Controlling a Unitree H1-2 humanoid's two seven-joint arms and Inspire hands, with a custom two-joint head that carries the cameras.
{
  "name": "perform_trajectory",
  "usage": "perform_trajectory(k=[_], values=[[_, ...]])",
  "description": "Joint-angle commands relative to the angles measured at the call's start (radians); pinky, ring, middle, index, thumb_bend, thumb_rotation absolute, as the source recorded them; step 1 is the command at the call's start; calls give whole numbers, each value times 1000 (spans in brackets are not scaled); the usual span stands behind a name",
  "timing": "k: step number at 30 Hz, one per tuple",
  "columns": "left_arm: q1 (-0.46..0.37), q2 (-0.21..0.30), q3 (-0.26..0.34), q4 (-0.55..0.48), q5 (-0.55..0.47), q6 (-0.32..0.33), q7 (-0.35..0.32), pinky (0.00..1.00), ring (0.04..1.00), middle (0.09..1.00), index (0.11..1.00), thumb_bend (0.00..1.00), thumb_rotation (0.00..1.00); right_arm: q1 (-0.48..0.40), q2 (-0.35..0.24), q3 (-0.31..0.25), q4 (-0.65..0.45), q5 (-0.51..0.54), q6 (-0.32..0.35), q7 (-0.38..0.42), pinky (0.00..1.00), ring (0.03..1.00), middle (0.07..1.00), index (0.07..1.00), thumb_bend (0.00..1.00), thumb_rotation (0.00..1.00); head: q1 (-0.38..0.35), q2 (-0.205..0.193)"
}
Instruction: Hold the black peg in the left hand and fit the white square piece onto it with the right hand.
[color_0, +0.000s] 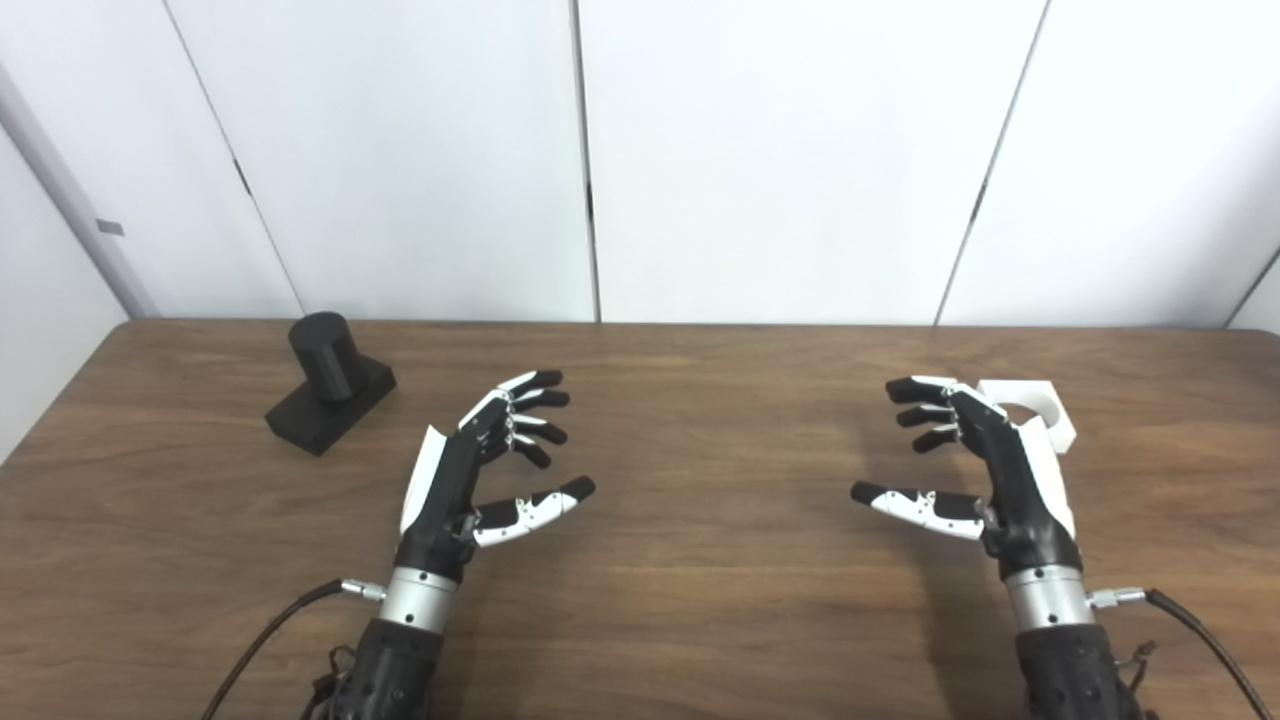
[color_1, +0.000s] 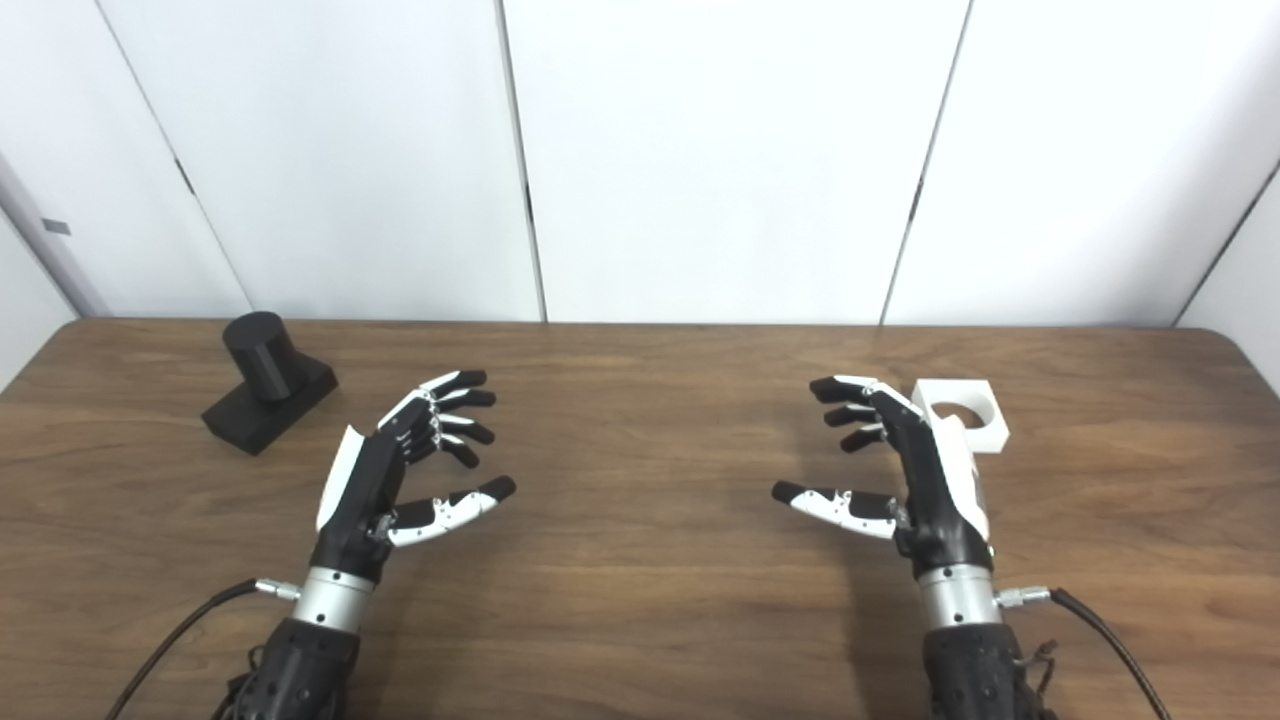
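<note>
A black peg (color_0: 328, 385), a round post on an oblong black base, stands on the wooden table (color_0: 700, 560) at the far left. My left hand (color_0: 475, 470) hovers open to its right and nearer me, holding nothing. The white square piece (color_1: 962, 411), with a round hole in it, lies on the table at the right. My right hand (color_1: 905, 470) is open just in front and left of that piece, partly covering it in the left eye view, with its fingers spread and nothing in them.
White wall panels (color_0: 760, 150) rise right behind the table's far edge. Black cables (color_0: 265, 635) trail from both wrists near the table's front edge.
</note>
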Motion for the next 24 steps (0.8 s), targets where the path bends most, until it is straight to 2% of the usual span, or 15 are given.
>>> perform_trajectory(k=[1, 13, 16, 18, 19, 20, 24], values=[[-20, 1, -5, 8, 5, -37, 12, 471, 612, 743, 794, 705, 7, -31, -6, -3, -14, 0, -37, -9, 523, 644, 701, 676, 673, 0, 2, 0], [-22, 5, -10, 13, -1, -37, 12, 481, 613, 740, 809, 698, 28, -34, -9, -2, -12, -2, -30, -5, 520, 642, 703, 677, 668, 0, 1, -3], [-20, 1, -12, 15, 4, -38, 19, 481, 610, 737, 805, 704, 10, -31, -12, -4, -6, 1, -38, -6, 522, 641, 702, 676, 669, 0, 28, -17], [-18, -7, -17, 14, 28, -38, 35, 478, 607, 734, 802, 707, 2, -25, -17, -6, -9, -1, -35, -4, 525, 642, 701, 676, 668, 0, 93, -38], [-16, -9, -20, 14, 40, -38, 43, 475, 606, 732, 801, 704, 1, -22, -20, -6, -11, -3, -33, -3, 528, 644, 701, 678, 665, 0, 102, -44], [-15, -12, -27, 17, 48, -38, 50, 473, 605, 731, 801, 702, 0, -18, -26, -7, -12, -5, -35, -2, 530, 646, 701, 679, 663, 0, 142, -73], [-16, -27, -57, 39, 45, -38, 73, 472, 614, 738, 798, 695, 0, -15, -42, -16, 12, 31, -73, 1, 520, 643, 704, 681, 662, 0, 222, -114]])
